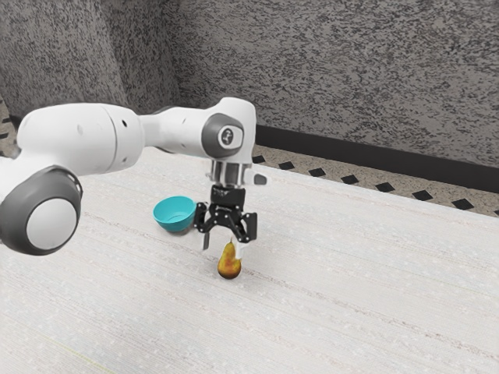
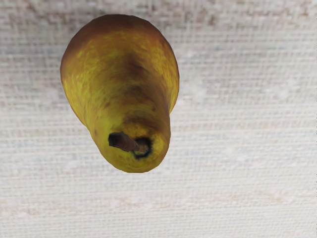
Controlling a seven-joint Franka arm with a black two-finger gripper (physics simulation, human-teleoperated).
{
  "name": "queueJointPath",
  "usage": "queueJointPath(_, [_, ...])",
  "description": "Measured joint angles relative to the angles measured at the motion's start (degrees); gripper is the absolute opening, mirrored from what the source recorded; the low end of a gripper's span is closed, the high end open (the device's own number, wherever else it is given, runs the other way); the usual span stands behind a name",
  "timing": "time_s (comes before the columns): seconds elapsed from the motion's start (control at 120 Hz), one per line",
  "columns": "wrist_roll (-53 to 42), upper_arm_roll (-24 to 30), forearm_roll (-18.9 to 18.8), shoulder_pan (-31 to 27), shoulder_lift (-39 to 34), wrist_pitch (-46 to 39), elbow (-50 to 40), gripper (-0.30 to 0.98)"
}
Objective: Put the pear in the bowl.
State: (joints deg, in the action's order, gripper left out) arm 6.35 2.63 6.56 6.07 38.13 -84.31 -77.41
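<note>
Hovering near the pear (image 1: 229,266), gripper (image 1: 223,246) empty

Exterior view: the gripper's fingers stand wide apart, gripping nothing. The pear is upright on the table (image 1: 351,273); the teal bowl (image 1: 175,221) is toward the view's left from it.

Wrist view: the pear's stem (image 2: 126,143) points toward the camera.

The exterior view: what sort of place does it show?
Probably an indoor room or hall, hard to name more closely: mottled grey wall, dark baseboard and diamond-patterned floor beyond the pale tabletop.
</note>
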Motion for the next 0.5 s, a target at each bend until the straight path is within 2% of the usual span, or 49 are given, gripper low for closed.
queueJointPath(0.2, [0.33,-0.37,-0.23,-0.18,4.52,-0.32,4.95,0.69])
queueJointPath(0.4, [-0.02,-0.56,-1.26,-0.32,5.69,-0.30,7.48,0.69])
queueJointPath(0.5, [-0.35,-0.58,-2.10,-0.41,9.12,0.94,12.43,0.69])
